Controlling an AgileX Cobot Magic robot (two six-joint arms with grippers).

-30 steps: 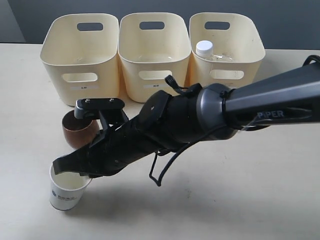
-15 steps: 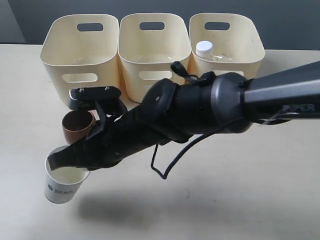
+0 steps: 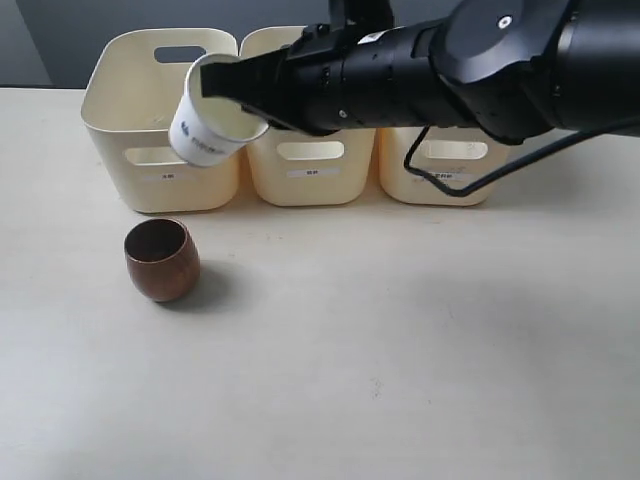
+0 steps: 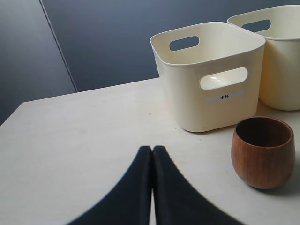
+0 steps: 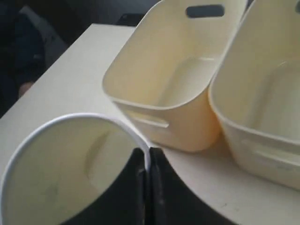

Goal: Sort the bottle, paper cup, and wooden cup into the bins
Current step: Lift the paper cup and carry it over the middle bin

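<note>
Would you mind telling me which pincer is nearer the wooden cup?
Left. The left pincer hovers above the table with the wooden cup ahead of it; the right pincer is raised near the bins, gripping the paper cup.

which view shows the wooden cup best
The left wrist view: the wooden cup is close and sharp, upright on the table in front of the nearest bin, rim and dark interior visible. The exterior view shows it smaller, standing alone left of centre. The right wrist view does not show it.
</note>
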